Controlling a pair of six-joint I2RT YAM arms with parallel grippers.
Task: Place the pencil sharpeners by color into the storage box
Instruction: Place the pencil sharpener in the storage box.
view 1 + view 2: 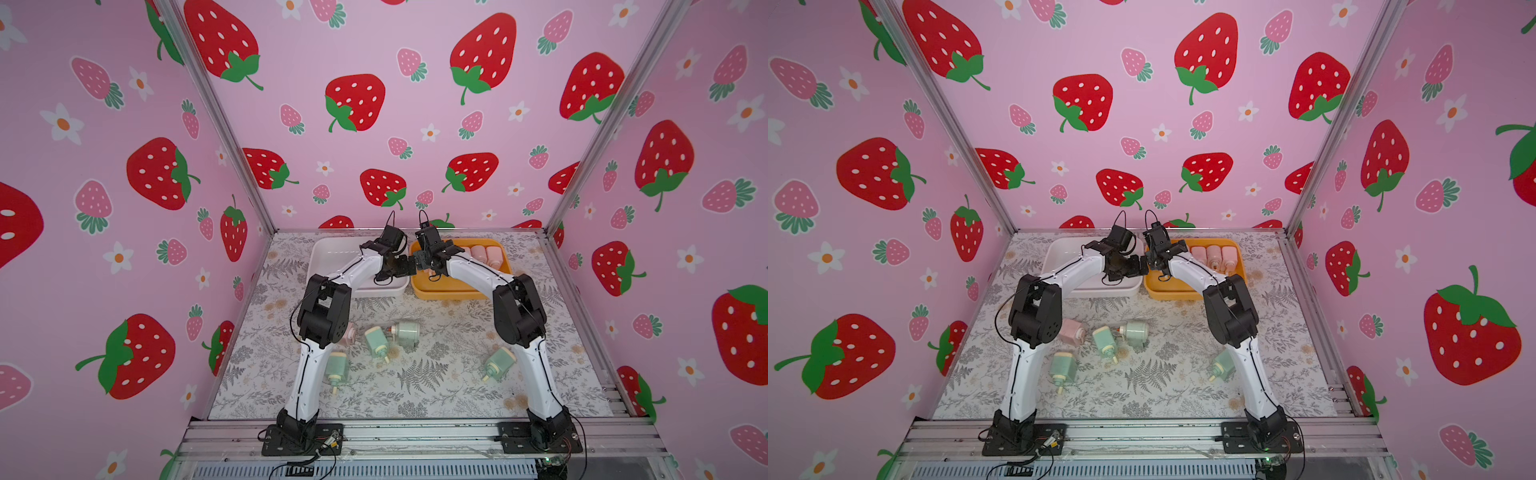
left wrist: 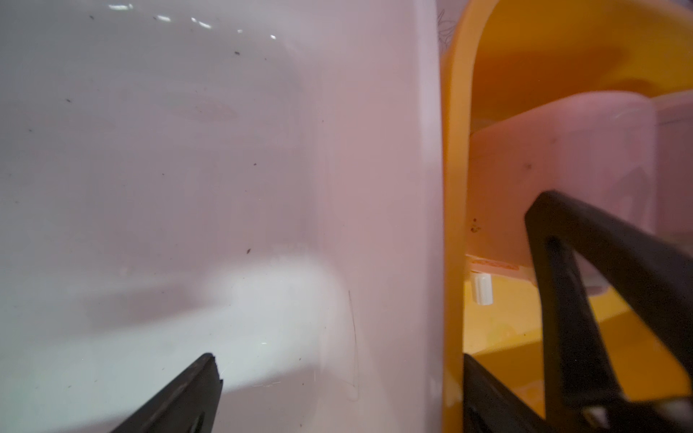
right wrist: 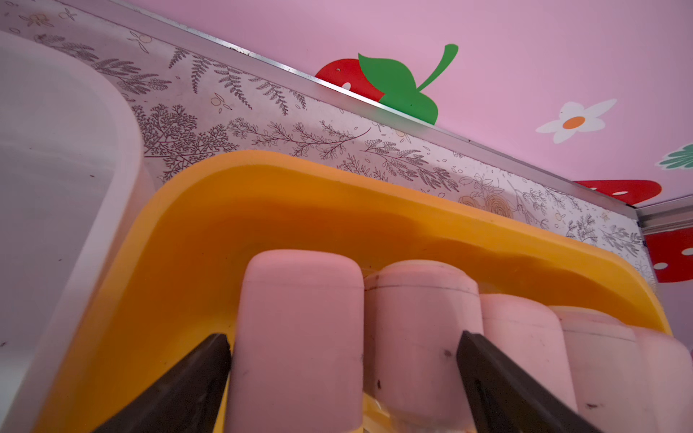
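Pink sharpeners (image 3: 300, 318) in orange box (image 3: 337, 168), right pincer (image 3: 343, 337) wide.

The pink sharpeners (image 3: 300, 318) crowd the yellow tray (image 3: 262, 161); white tray (image 1: 332, 259) seemingly free.

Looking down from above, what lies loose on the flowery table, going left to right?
In a top view: first green sharpener → second green sharpener → third green sharpener → fourth green sharpener. The pink sharpener overlaps the first one, so its place is unclear.

Pink strawberry-print walls (image 1: 374, 50) enclose a fern-patterned tabletop (image 1: 415, 395).
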